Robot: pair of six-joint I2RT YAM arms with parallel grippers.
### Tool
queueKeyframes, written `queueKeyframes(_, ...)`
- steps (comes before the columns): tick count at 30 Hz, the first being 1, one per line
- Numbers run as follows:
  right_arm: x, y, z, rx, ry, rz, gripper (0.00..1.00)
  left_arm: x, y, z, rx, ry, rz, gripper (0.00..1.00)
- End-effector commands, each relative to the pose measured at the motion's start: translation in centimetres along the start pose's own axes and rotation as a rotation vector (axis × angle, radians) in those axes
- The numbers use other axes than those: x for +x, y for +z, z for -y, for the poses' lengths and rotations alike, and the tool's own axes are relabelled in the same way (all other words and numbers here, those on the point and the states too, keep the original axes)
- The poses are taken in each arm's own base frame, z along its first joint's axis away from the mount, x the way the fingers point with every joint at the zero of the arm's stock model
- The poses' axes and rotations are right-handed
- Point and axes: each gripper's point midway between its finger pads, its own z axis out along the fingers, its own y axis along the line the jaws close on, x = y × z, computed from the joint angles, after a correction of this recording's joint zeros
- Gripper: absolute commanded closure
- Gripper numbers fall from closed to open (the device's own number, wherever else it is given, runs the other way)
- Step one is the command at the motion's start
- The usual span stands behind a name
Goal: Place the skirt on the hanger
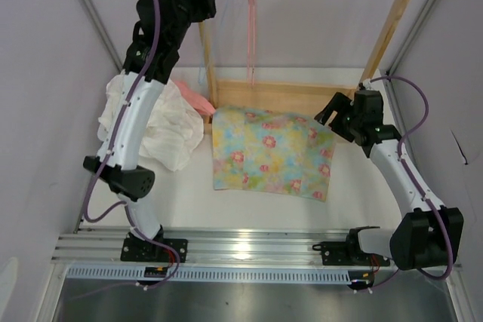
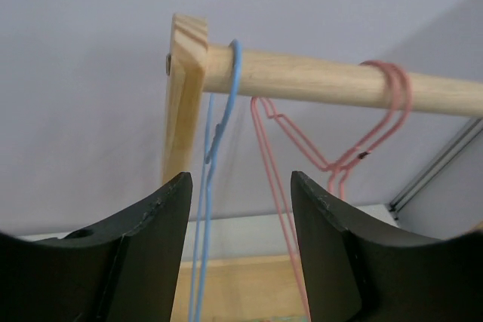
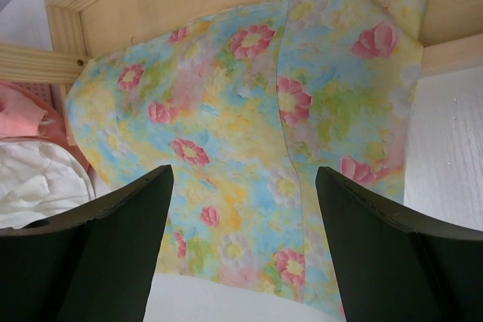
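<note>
hanger (image 2: 215,148) hung at left end of the rack (image 2: 317,81) rail, lower part cut off by the view | left gripper (image 2: 240,186) stood apart, wire between jaws (contact unclear) | skirt (image 1: 273,152) lay flat before rack, far edge on its base | right gripper (image 3: 243,175) apart above skirt, empty | pink garment (image 1: 195,99) by rack, mostly hidden

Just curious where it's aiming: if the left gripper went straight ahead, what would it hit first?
Probably the blue hanger, hanging from the rod in line with the left gripper's open jaws; depth is unclear.
</note>
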Motion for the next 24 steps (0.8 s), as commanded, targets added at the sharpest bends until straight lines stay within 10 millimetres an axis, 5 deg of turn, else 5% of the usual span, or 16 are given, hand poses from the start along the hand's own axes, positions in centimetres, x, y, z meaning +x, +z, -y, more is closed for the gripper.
queueKeyframes(1,-2.7,-0.4,-1.6,-0.059,-0.03,0.062,0.17,2.0,0.3,-0.2,0.055,0.011,-0.097,0.4)
queueKeyframes(4,-2.9,-0.2,-1.5,-0.061,-0.027,0.063,0.17,3.9,0.7,-0.2,0.069,0.015,-0.141,0.41)
queueKeyframes(5,-2.8,-0.1,-1.4,-0.062,-0.028,0.059,0.17,5.9,0.9,-0.1,0.083,0.016,-0.187,0.41)
queueKeyframes(10,-2.4,0.5,-1.0,-0.059,-0.024,0.049,0.17,7.9,1.4,-0.5,0.072,-0.002,-0.222,0.43)
queueKeyframes(24,-1.3,1.1,-0.3,-0.055,-0.038,0.017,0.17,6.0,2.3,-1.5,-0.002,0.004,-0.137,0.5)
